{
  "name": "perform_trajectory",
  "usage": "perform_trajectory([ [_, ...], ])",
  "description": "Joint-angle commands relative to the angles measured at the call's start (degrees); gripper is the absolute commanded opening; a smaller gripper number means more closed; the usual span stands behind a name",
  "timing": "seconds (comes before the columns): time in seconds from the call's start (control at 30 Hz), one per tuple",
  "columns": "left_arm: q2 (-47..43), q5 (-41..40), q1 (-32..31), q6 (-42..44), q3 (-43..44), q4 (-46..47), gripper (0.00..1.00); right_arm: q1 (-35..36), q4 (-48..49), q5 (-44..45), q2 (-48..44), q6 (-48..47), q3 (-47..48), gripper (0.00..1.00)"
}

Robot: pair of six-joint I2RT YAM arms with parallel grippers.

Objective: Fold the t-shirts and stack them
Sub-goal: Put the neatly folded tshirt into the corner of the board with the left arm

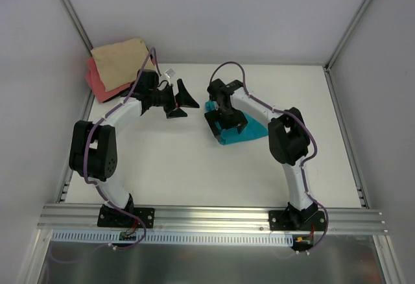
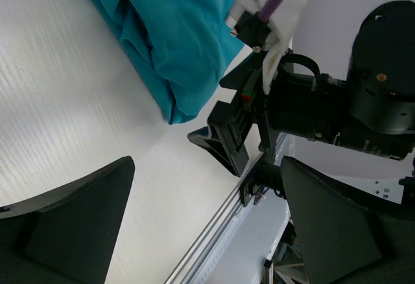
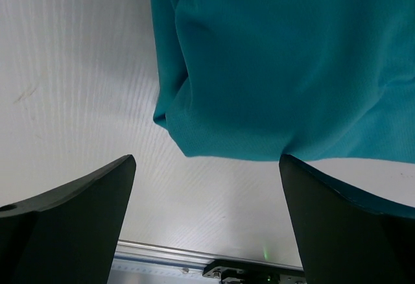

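The teal t-shirt [image 1: 249, 130] lies folded in a small bundle right of the table's middle. It also shows in the left wrist view [image 2: 175, 37] and the right wrist view [image 3: 292, 57]. My right gripper [image 1: 232, 123] hovers over the bundle's left part, open and empty [image 3: 207, 219], with the shirt's near edge just beyond its fingertips. My left gripper [image 1: 188, 102] is open and empty [image 2: 207, 225], left of the teal shirt and apart from it. The tan-beige t-shirt [image 1: 120, 60] lies folded on the coral-pink t-shirt [image 1: 98, 82] at the back left corner.
The white table [image 1: 194, 167] ends at an aluminium rail [image 1: 214, 218] along its near edge. Grey walls and frame posts [image 1: 71, 11] close in the back and sides. My right arm's wrist [image 2: 324, 102] stands close in front of my left gripper.
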Motion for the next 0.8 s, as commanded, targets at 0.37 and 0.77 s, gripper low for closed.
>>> perform_trajectory([
  [0.37, 0.88, 2.30, -0.49, 2.33, 2.74, -2.15, 0.99, 0.19, 1.26, -1.49, 8.85, 0.62, 7.61, 0.99],
  [0.77, 1.94, 2.66, -0.23, 3.12, 3.54, -2.94, 0.98, 0.10, 2.40, -1.58, 10.35, 1.07, 6.38, 0.13],
])
